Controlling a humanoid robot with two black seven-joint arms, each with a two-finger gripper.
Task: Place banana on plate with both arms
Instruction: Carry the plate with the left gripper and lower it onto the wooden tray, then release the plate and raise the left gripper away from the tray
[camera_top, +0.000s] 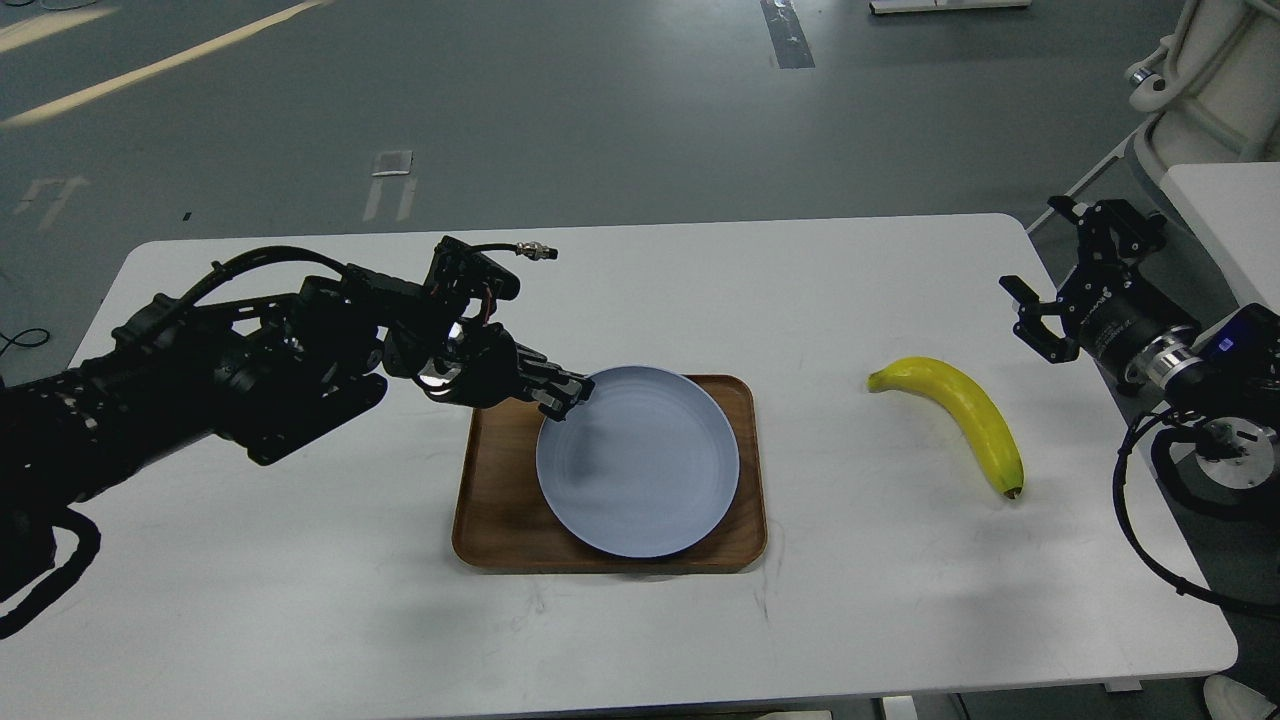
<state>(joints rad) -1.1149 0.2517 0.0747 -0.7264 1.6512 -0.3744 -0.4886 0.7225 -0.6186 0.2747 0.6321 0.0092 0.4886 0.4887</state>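
Observation:
The pale blue-grey plate sits over the right part of the brown wood-grain tray. My left gripper is shut on the plate's upper-left rim. Whether the plate rests on the tray or hangs just above it, I cannot tell. The yellow banana lies on the white table to the right of the tray, stem toward the tray, dark tip toward the front. My right gripper is open and empty, hovering beyond the banana near the table's right edge.
The white table spreads under everything. A white machine base and another white surface stand past the right edge. Black cables hang from my right arm over the right table corner.

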